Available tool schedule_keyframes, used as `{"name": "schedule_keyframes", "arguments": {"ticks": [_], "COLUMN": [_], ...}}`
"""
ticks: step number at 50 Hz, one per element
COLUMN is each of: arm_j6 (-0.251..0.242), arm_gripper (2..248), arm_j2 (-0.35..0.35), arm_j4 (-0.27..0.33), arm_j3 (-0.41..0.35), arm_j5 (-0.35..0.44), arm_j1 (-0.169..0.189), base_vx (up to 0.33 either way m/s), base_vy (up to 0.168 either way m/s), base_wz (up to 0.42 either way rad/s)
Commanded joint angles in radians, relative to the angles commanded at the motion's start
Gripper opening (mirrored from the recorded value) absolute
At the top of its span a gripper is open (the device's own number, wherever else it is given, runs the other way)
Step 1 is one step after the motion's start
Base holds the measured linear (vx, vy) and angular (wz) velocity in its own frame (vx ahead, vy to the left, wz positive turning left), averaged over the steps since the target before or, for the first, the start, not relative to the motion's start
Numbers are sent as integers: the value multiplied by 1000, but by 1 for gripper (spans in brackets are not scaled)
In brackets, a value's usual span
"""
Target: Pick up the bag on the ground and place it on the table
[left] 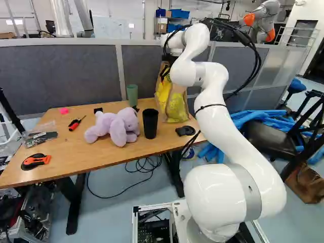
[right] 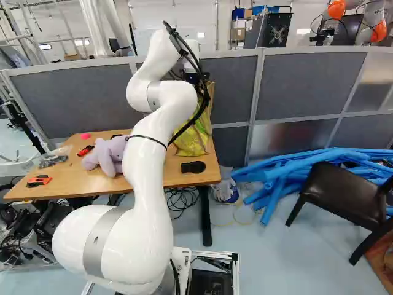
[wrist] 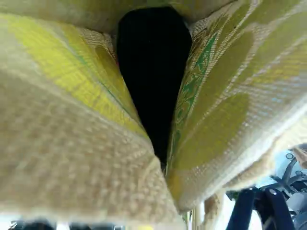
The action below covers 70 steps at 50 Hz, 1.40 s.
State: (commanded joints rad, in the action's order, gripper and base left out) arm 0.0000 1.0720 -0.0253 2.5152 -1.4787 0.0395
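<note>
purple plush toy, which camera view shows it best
The left base view: there the plush toy lies in full sight on the table. In the right base view the arm covers part. The wrist view shows none of it, mostly the bag close up.

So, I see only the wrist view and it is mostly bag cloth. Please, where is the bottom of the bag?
Observer: The bag is over one end of the table, and its bottom seems to rest on the tabletop.
Operator: Thank you. Which cup is standing closest to it?
Observer: The black cup, just beside the bag in the left base view.
Operator: And between the bag and the base, is something lying there?
Observer: Yes, a flat black object near the table's edge.
</note>
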Motion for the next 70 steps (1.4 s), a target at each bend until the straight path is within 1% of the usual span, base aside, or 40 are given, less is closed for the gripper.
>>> {"name": "schedule_keyframes", "arguments": {"ticks": [35,70], "arm_j6": [0,0], "arm_gripper": [247,247], "arm_j2": [-74,-138], "arm_j4": [0,0], "arm_j3": [-4,10], "arm_j5": [0,0], "arm_j1": [0,0], "base_vx": [0,0], "base_vy": [0,0], "base_wz": [0,0]}}
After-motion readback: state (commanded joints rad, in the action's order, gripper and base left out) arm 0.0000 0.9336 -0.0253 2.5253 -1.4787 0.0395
